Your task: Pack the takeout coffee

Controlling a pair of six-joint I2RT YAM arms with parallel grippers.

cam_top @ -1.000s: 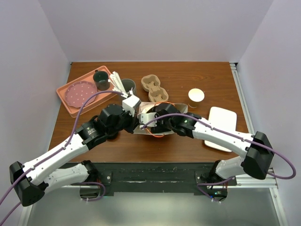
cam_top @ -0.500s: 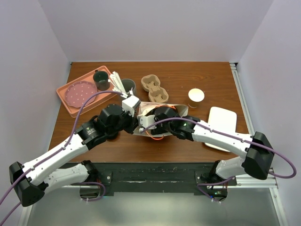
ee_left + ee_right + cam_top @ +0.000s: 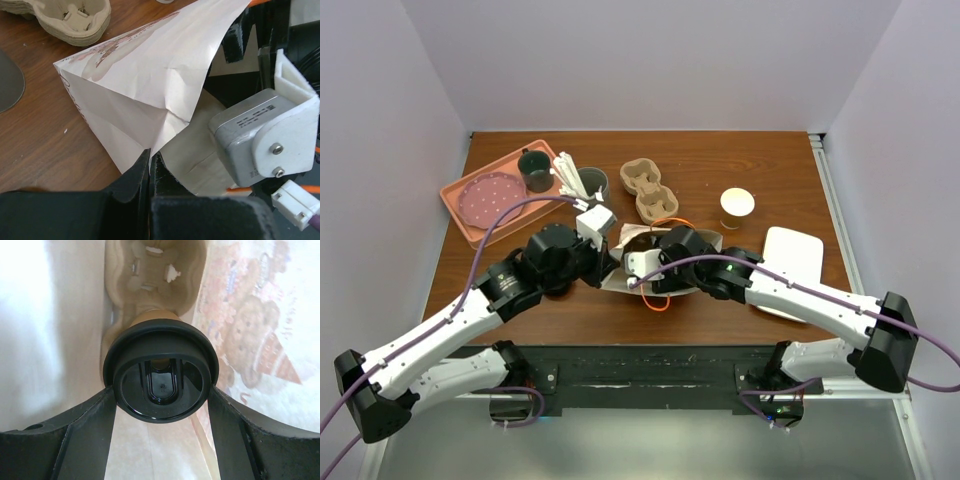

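Note:
The takeout coffee [image 3: 160,342], a tan cup with a black lid, stands in a cardboard carrier [image 3: 155,270] inside a white printed paper bag [image 3: 250,340]. My right gripper [image 3: 161,389] reaches into the bag, and its fingers [image 3: 100,415] press on both sides of the lid. My left gripper [image 3: 150,160] is shut on the bag's upper edge and holds the mouth open. In the top view the bag [image 3: 617,282] lies at table centre between the left gripper [image 3: 609,262] and the right gripper [image 3: 642,262]; the cup is hidden there.
A second cardboard carrier [image 3: 648,190] sits behind the bag. Another tan cup with a white top [image 3: 737,205] stands at right, and a white container [image 3: 790,258] lies near it. A pink tray [image 3: 460,215] at back left holds a plate and a dark mug [image 3: 535,170]; a tumbler with utensils [image 3: 582,180] stands just right of it.
My right gripper has moved a little toward the near right. The bag has shifted slightly with it. My left gripper keeps its hold on the bag.

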